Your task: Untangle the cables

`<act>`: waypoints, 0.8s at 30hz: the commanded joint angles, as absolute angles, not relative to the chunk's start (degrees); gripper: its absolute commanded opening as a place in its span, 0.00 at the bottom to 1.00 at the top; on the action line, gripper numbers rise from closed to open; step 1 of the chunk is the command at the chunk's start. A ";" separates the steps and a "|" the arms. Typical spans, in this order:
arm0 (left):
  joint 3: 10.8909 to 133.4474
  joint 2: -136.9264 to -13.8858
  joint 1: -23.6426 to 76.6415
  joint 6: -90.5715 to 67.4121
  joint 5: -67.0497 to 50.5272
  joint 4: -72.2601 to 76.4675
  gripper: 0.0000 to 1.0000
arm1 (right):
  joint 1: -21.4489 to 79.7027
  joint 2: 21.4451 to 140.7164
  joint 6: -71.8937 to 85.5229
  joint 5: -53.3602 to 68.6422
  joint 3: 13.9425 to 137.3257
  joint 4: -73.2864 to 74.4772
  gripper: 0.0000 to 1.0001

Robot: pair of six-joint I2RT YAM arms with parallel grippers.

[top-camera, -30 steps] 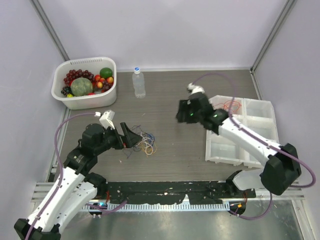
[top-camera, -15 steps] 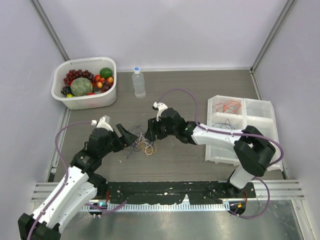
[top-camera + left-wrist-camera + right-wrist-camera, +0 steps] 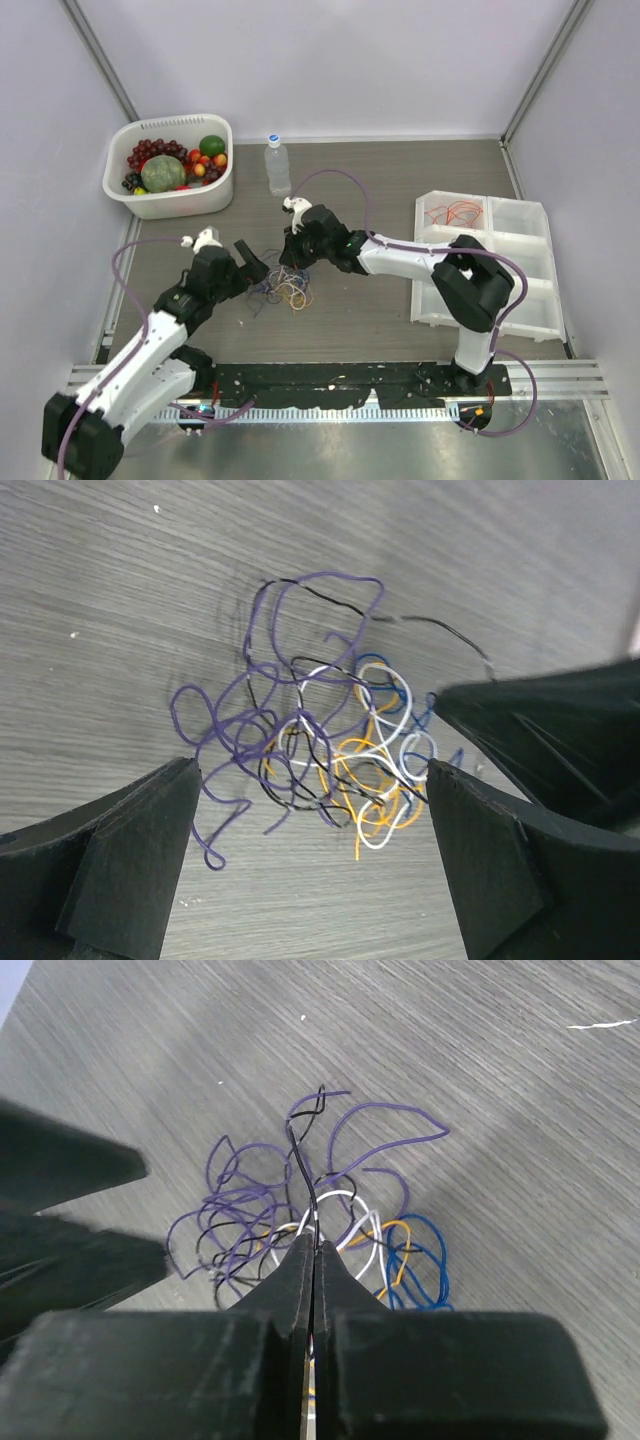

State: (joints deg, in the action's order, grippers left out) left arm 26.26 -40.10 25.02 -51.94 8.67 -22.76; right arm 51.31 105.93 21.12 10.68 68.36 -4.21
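Note:
The cables [image 3: 288,292] lie in one loose tangle on the grey table: purple, black, white, orange and blue loops [image 3: 320,745]. My left gripper [image 3: 258,270] sits at the tangle's left side, open, and its fingers [image 3: 140,860] straddle the near edge of the pile without touching it. From the right, my right gripper [image 3: 290,258] reaches down onto the pile. It is shut [image 3: 313,1245] on a black cable [image 3: 300,1155] that rises out from its tips. Blue loops [image 3: 415,1260] lie just to its right.
A white compartment tray [image 3: 520,230] at the right holds red-orange wires [image 3: 458,212] in a back cell. A white basket [image 3: 215,198] of fruit stands at the back left, with a clear water bottle [image 3: 277,165] beside it. The right gripper's body [image 3: 560,720] crowds the left wrist view.
My right arm has swung from the tray over to the tangle and closed on a black cable. The left gripper has edged a little closer to the pile and stays open.

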 commanded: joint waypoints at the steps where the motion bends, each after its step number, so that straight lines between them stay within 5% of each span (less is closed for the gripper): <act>1: 33.65 -52.26 23.65 -46.15 3.73 -18.38 1.00 | 51.42 95.74 22.67 11.25 65.33 -5.70 0.01; 5: 32.79 -60.71 23.47 -45.96 -11.49 -5.30 1.00 | 51.50 92.20 24.34 14.23 62.49 -6.86 0.01; 12: 32.17 -73.29 23.29 -48.34 -4.76 -1.23 1.00 | 51.42 85.62 27.42 17.05 66.61 -3.61 0.01; 24: 30.67 -74.01 18.72 -46.23 -3.43 -1.58 1.00 | 51.33 72.51 14.51 1.25 110.02 16.79 0.01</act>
